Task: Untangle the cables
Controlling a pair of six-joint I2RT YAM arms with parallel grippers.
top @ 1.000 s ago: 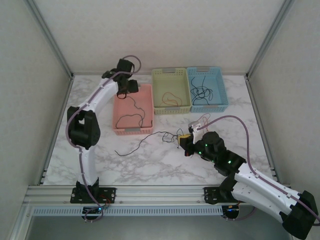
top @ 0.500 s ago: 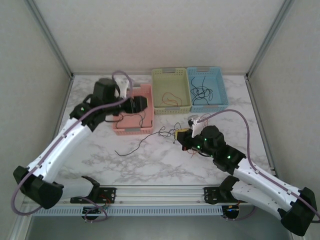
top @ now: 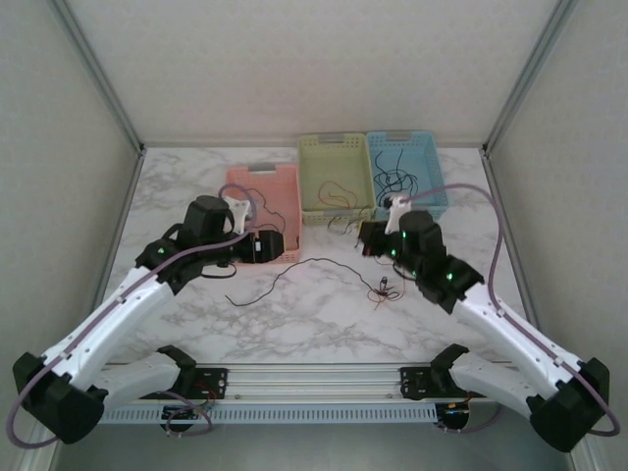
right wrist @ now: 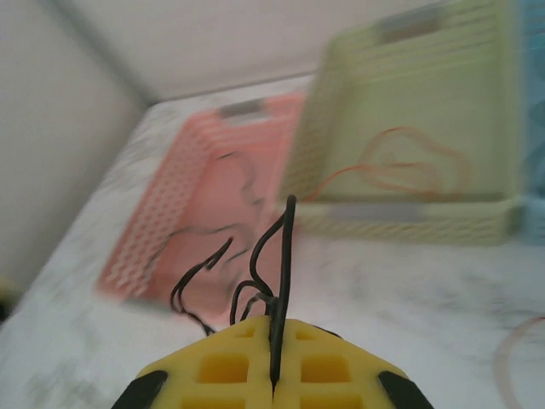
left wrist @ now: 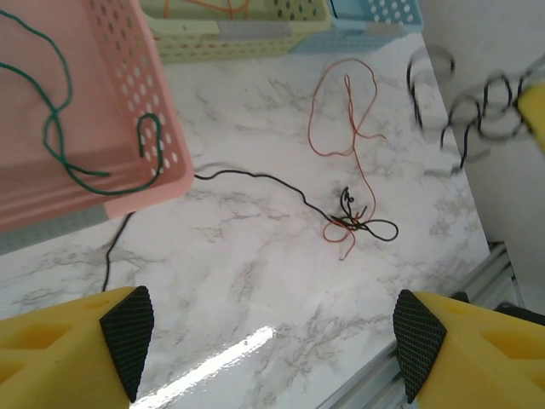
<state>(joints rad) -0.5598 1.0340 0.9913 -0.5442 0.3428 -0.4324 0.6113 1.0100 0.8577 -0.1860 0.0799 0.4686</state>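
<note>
Partly done, I'd say: a dark green wire (left wrist: 61,106) lies in the pink basket (top: 263,173), an orange one (top: 341,189) in the pale green basket (top: 337,140), and black ones (top: 395,180) in the blue basket (top: 402,137). What's left is a small knot (left wrist: 353,223) of black and orange-red wire on the table (top: 294,334). The left jaws gape empty, with the knot at their four o'clock. The right jaws are clenched on a curly black strand (right wrist: 277,256), the knot at their five o'clock.

Marble table (top: 324,324), pale walls (top: 324,69) — aluminium frame (top: 98,74)
</note>
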